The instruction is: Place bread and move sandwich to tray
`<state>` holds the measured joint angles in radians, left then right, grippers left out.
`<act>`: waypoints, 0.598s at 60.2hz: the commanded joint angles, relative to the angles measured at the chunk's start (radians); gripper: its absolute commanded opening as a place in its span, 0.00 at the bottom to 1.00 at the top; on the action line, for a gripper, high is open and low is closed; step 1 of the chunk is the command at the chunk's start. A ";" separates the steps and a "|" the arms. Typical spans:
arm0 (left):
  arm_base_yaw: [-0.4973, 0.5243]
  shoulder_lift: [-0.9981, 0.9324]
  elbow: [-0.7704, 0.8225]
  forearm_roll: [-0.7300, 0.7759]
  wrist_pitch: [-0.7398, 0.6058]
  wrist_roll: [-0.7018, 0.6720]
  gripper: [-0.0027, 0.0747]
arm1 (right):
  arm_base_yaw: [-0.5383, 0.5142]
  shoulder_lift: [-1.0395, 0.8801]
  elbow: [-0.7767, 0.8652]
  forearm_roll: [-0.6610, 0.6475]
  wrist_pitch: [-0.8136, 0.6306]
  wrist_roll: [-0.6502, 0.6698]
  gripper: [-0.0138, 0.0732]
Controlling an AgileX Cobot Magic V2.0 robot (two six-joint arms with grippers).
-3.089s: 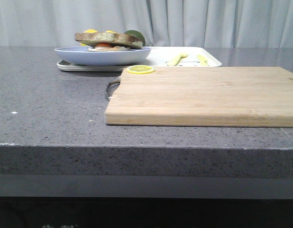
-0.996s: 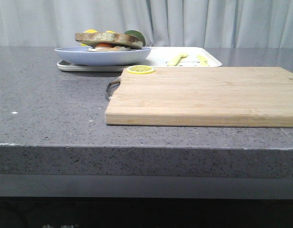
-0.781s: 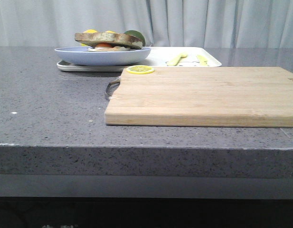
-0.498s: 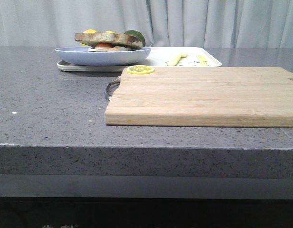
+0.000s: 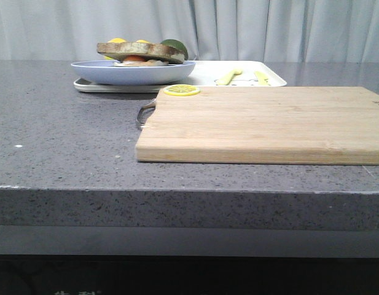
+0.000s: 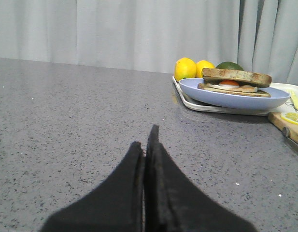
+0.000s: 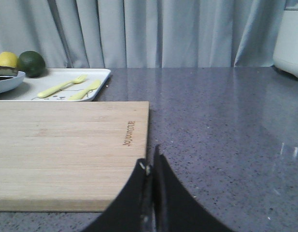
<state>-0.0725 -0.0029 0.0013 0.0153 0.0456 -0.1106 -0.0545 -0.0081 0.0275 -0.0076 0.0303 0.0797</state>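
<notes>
Both claws, left (image 6: 147, 145) and right (image 7: 151, 166), pressed together; cutting board (image 7: 66, 145) reads "JOYOMORE".

The light wooden cutting board (image 5: 263, 123) runs off my front view's right edge. The pale blue plate (image 7: 5, 81) is cut off in my right wrist view. The egg filling under the brown-crusted bread slice (image 5: 140, 49) is mostly hidden.

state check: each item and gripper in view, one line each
left gripper: shut, empty, over bare counter
right gripper: shut, empty, by the board's near corner
sandwich: assembled, bread on top, on the plate
plate: resting on the tray
tray: holds plate, fork, knife
cutting board: flat, only a lemon slice on it
lemon slice: flat at the board's far corner
</notes>
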 commanded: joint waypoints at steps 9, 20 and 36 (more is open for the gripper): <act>0.002 -0.022 0.005 0.000 -0.073 -0.008 0.01 | -0.010 -0.025 -0.004 -0.012 -0.082 0.000 0.08; 0.002 -0.022 0.005 0.000 -0.073 -0.008 0.01 | -0.010 -0.025 -0.004 -0.012 -0.091 0.000 0.08; 0.002 -0.022 0.005 0.000 -0.073 -0.008 0.01 | 0.031 -0.025 -0.004 -0.009 -0.093 0.000 0.08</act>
<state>-0.0725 -0.0029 0.0013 0.0153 0.0456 -0.1106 -0.0423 -0.0081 0.0275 -0.0093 0.0320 0.0802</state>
